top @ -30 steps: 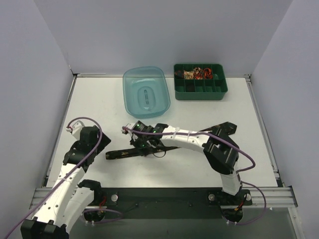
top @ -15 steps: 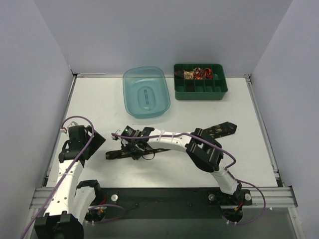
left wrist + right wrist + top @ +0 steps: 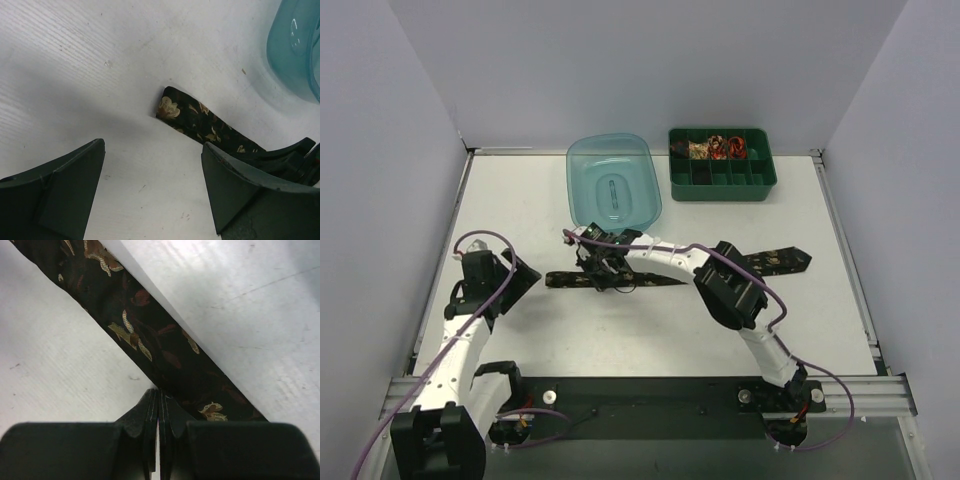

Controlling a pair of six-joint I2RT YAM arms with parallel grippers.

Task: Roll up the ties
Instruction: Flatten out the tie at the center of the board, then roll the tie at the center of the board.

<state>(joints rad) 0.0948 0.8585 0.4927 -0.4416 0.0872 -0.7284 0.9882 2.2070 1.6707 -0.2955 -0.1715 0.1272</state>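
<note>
Well, the right claw (image 3: 603, 268) was pinched fully shut. Its two black fingers (image 3: 142, 415) pressed flat together, with the near edge of the tie (image 3: 142, 335) caught at their tips, low against the white table (image 3: 520, 200). From that grip the dark fabric, flecked with tan and rust flowers, ran off slantwise in both directions.

Seen from above, the tie lay stretched across the middle of the table. One end reached toward the left claw (image 3: 152, 165) and the strip passed beneath the right arm (image 3: 670, 262). Its broader, pointed end came out on the far side, toward the right edge of the table.

The left claw stood wide open with nothing between its fingers, hovering near the tie's left-hand end but apart from it. That end lay flat on the table just beyond its tips.

Farther back, a clear blue tub (image 3: 582, 200) sat just behind the right claw. To its right, at the rear of the table, was a green tray (image 3: 722, 192) with compartments. A few rolled ties (image 3: 718, 148) in red and beige were tucked into its back row.
</note>
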